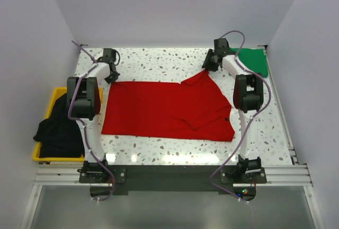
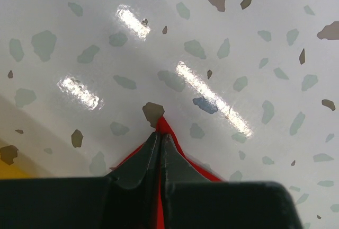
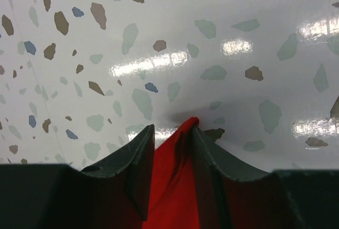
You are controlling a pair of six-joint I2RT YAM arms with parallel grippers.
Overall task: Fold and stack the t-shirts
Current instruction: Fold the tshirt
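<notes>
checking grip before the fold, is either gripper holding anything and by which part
Only the left gripper holds the bright red short-sleeved cloth t-shirt: the left gripper pinches its far left corner, the right gripper is still closing on its far right edge.

Bright, even light from overhead; white glare streaks flash on the glossy table [image 2: 212, 96] in both wrist views. From above, the red t-shirt [image 1: 164, 109] looks sharp, shadows faint.

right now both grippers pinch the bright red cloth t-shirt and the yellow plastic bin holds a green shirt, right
No: in the top external view the yellow plastic bin holds a black cloth shirt, not green. Only the left gripper pinches the bright red cloth t-shirt.
</notes>
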